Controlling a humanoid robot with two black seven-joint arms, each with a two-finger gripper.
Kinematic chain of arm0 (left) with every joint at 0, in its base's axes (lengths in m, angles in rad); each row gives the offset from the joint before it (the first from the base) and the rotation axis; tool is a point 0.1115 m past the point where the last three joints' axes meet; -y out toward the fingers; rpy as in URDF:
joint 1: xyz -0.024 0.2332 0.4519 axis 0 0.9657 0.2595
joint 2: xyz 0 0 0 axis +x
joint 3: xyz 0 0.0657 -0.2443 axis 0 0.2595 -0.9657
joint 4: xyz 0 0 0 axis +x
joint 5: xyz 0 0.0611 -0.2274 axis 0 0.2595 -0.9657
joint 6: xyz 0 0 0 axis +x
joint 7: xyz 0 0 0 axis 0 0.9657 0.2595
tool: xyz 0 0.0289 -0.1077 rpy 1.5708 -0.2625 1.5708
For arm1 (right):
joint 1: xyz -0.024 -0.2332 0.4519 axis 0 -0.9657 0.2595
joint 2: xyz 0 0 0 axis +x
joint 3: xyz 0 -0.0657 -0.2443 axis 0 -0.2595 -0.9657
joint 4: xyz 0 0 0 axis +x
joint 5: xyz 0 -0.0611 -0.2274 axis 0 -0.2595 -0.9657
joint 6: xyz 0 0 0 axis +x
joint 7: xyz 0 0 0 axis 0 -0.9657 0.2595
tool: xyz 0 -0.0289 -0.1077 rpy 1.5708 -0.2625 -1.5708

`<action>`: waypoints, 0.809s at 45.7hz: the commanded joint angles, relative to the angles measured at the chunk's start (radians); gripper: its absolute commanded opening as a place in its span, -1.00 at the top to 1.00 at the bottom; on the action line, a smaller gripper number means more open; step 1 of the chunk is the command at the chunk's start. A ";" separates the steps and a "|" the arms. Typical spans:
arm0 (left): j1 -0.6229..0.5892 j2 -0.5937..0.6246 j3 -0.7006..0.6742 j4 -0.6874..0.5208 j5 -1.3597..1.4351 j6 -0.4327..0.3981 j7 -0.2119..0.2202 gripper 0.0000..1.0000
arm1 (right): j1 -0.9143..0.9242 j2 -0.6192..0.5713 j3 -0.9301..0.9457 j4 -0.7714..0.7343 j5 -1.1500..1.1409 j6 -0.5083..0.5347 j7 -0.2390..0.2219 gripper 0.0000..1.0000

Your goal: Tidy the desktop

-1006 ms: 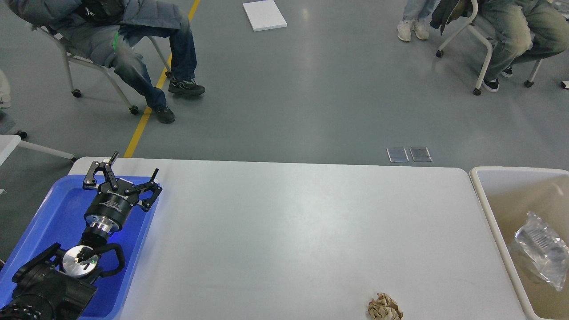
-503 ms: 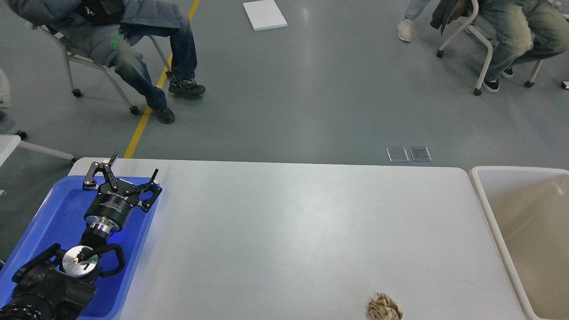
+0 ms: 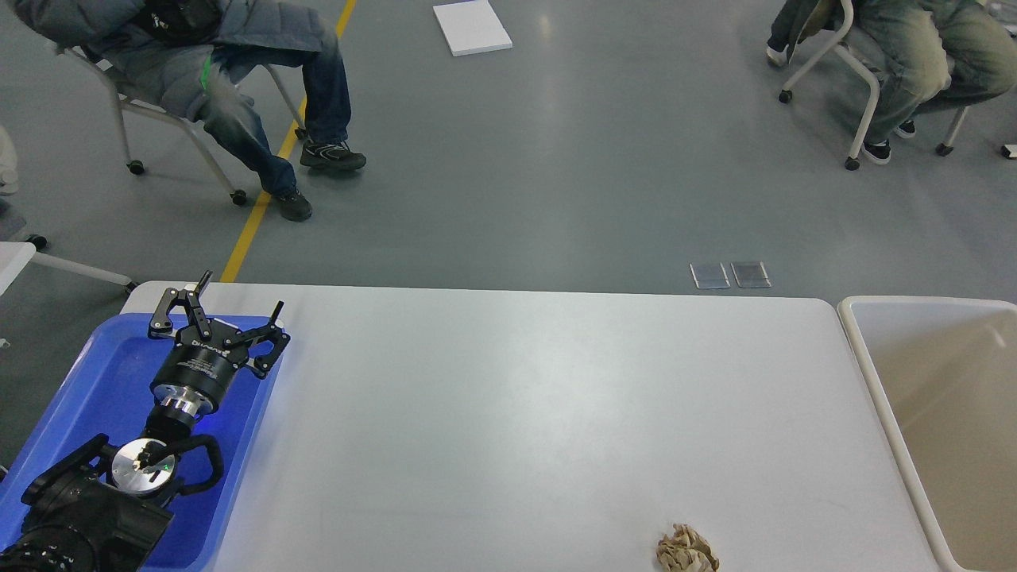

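Note:
The desktop (image 3: pixel 524 397) is a large light grey-white tabletop with rounded corners filling the lower view. A crumpled brown paper ball (image 3: pixel 687 550) lies on it near the front edge, right of centre. My left gripper (image 3: pixel 241 295) is open and empty, hovering over the far end of the blue tray (image 3: pixel 95 381) at the table's left side. It is far from the paper ball. My right gripper is out of view.
A beige white-rimmed bin (image 3: pixel 945 413) stands against the table's right end; its visible inside shows nothing. Beyond the table is grey floor with seated people on chairs (image 3: pixel 199 87) and a white board (image 3: pixel 472 27).
A crinkled clear plastic wrapper seen in the bin one second ago no longer shows. My left arm has not moved. A person in white shoes moved to the right.

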 commanded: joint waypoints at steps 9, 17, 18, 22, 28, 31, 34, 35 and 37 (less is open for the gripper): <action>0.000 0.000 0.001 0.000 0.001 0.000 0.001 -1.00 | 0.416 0.205 -0.476 0.081 -0.001 0.071 0.000 -0.99; 0.000 0.000 0.001 0.000 0.001 0.000 0.001 -1.00 | 0.497 0.373 -0.625 0.140 -0.001 0.095 0.001 -0.99; 0.000 0.000 -0.001 0.000 0.001 0.000 0.001 -1.00 | 0.509 0.385 -0.633 0.150 -0.001 0.106 0.001 -0.99; -0.002 0.000 0.001 0.000 0.001 0.000 0.001 -1.00 | 0.552 0.428 -0.645 0.202 -0.001 0.158 0.001 -0.99; 0.000 0.000 -0.001 0.000 0.001 0.000 0.001 -1.00 | 0.603 0.476 -0.648 0.301 -0.002 0.204 0.001 -0.99; 0.000 0.000 -0.001 0.000 0.001 0.000 0.001 -1.00 | 0.618 0.492 -0.648 0.354 -0.007 0.209 0.001 -0.99; 0.000 0.000 0.001 0.000 0.001 0.000 0.001 -1.00 | 0.634 0.505 -0.647 0.406 -0.027 0.209 0.001 -0.99; 0.000 0.000 0.001 0.000 0.001 0.000 0.001 -1.00 | 0.640 0.508 -0.645 0.420 -0.033 0.209 0.001 -0.99; 0.000 0.000 -0.001 0.000 0.001 0.000 0.001 -1.00 | 0.643 0.514 -0.644 0.452 -0.041 0.209 0.001 -0.99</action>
